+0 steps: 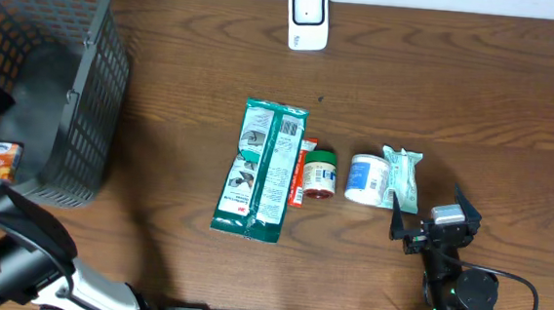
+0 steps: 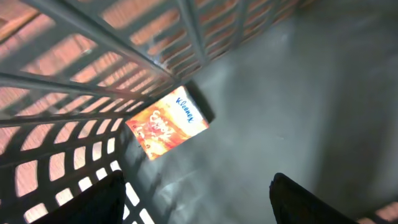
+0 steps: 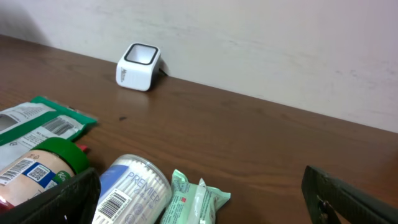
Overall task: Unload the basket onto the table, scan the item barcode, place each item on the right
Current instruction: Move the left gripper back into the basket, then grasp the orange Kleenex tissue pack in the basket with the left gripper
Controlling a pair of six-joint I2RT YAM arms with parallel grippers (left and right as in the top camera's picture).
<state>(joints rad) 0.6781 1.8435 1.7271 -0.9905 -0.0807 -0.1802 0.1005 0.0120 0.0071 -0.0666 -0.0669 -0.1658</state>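
A checkout-style setup: white barcode scanner (image 1: 307, 17), grey basket (image 1: 89, 113), packaged goods (image 1: 261, 169) (all on a wooden table (image 1: 477, 91)).

Dark brown wooden table (image 1: 438, 88). Far left: grey plastic mesh basket (image 1: 84, 112). Far edge, centre: white cube scanner (image 1: 307, 17). Mid-table row, left to right: green-white flat packet (image 1: 261, 169), slim red pack (image 1: 301, 171), green-lidded small jar (image 1: 320, 173), white-blue cylindrical tub (image 1: 364, 178), pale green soft pack (image 1: 403, 177), neighbours touching or just beside.

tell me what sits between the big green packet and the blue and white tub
In the overhead view, a slim red packet and a small green-lidded jar lie between the green packet and the blue-and-white tub.
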